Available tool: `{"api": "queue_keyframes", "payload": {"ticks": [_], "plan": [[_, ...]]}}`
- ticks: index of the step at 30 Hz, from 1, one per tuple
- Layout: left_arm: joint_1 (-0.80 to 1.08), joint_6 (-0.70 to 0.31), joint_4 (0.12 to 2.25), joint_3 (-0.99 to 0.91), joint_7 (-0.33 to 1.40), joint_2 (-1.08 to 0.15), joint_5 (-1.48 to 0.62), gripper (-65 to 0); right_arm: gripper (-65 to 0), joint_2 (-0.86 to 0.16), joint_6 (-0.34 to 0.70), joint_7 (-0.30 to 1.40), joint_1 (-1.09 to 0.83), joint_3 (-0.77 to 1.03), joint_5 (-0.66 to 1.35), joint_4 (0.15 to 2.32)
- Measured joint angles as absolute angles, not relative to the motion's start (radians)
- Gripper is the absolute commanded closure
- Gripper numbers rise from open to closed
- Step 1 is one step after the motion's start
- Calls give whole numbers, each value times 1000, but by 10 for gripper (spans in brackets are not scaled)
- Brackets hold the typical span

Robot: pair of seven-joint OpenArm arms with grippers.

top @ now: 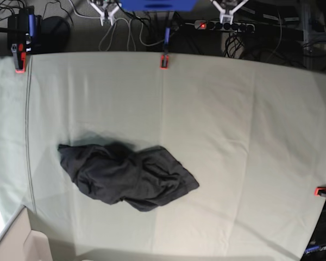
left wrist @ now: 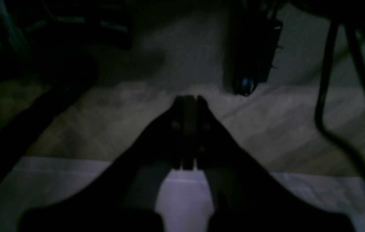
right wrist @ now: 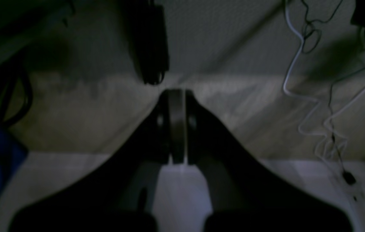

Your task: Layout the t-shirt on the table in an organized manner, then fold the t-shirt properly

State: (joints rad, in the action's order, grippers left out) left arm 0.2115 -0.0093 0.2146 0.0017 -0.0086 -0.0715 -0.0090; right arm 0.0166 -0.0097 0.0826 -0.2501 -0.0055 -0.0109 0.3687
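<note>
Both my grippers are closed on nothing. Left gripper (left wrist: 189,100): jaws pressed flat together, nothing between them, pointing at pale cloth and a dark floor area beyond. Right gripper (right wrist: 176,93): same, jaws shut tight and empty, loose white cable (right wrist: 301,96) hanging off to one side.

Only the tips of both arms show in the base view, at the top edge. The t-shirt (top: 125,175) lies crumpled in a dark heap on the table (top: 239,136), toward that view's left and lower middle, well apart from every edge. It's bunched and creased, no sleeve or collar I can make out, no graphic visible.

Table cloth is pale grey-green with faint creases, red clamps (top: 164,61) along the far edge and one at the right edge.
</note>
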Motion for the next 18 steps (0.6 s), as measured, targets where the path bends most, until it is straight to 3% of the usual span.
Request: {"api": "queue_keyframes", "payload": {"ticks": [7,18], "plan": [[492,-15,638,3,4,-114,-10,0,0,0,-1,100,-559,-7,-6,820],[796,-3,1249,2,10,-298,-366,0,0,-64,3,114,-870,2,-4,1425]]}}
